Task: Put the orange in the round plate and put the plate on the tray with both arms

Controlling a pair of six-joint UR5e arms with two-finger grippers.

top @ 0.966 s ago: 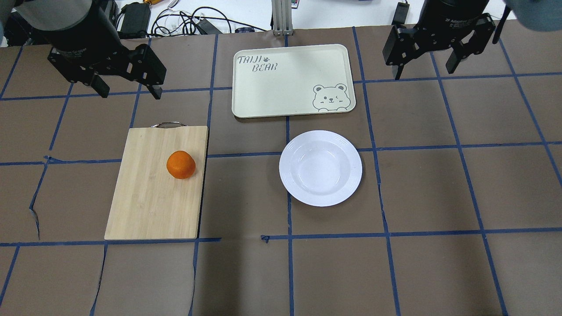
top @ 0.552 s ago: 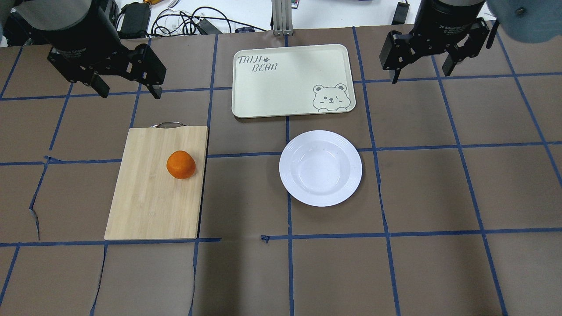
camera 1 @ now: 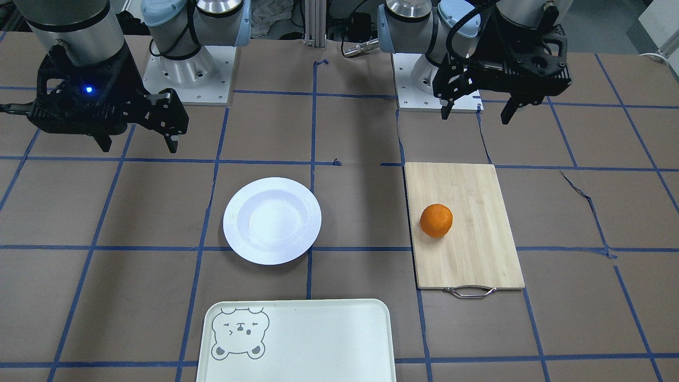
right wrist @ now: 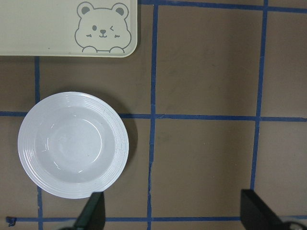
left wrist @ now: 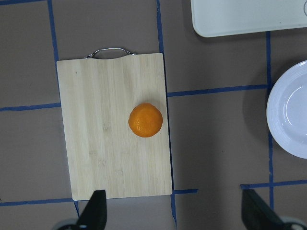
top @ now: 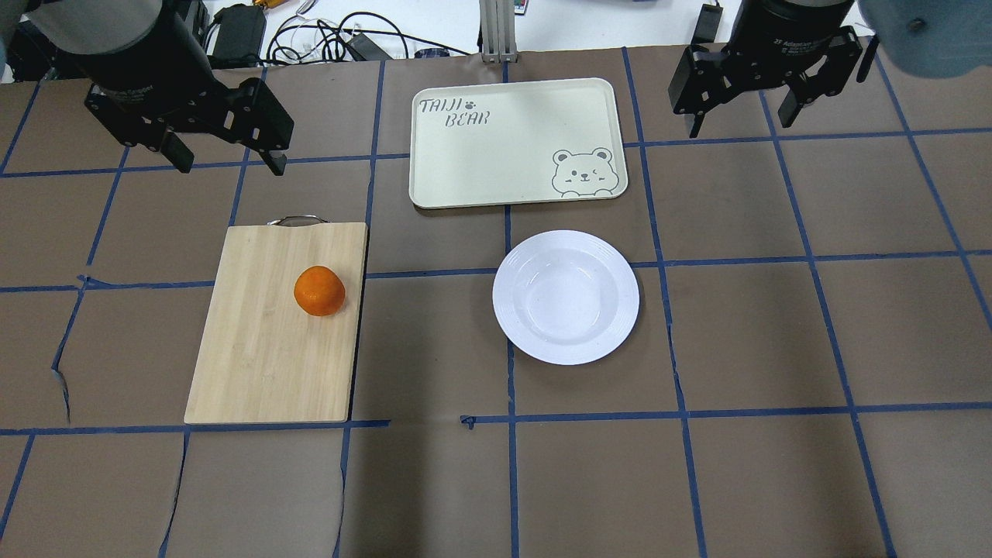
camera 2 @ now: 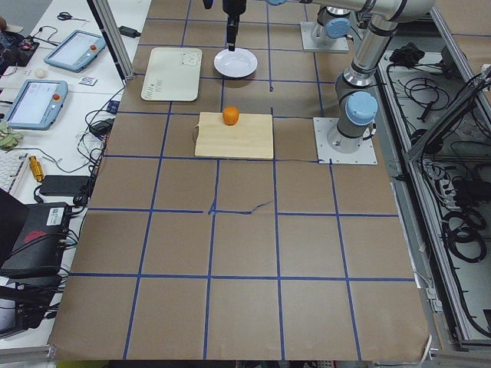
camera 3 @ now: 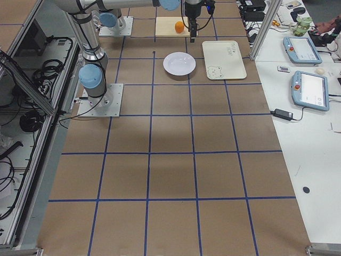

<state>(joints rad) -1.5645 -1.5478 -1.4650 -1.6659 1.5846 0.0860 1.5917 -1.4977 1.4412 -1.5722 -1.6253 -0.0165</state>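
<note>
The orange (top: 319, 291) rests on a bamboo cutting board (top: 263, 356), toward its right edge; the left wrist view has the orange (left wrist: 145, 120) below the camera. The empty white round plate (top: 566, 297) lies on the table mat just in front of the tray (top: 511, 143), whose bear face is in its near right corner. My left gripper (top: 231, 164) hangs open above the mat, beyond the board's handle. My right gripper (top: 740, 125) is open too, high up to the right of the tray. Neither holds anything.
The cutting board's metal handle (top: 296, 221) points toward the far edge. Cables and a power brick (top: 236, 35) lie beyond the mat's far edge. Blue tape lines grid the brown mat (top: 775, 325). The robot bases (camera 1: 191, 69) stand at the near side.
My right gripper has drifted slightly left and toward the far edge. The left gripper, orange, plate and tray are where they were.
</note>
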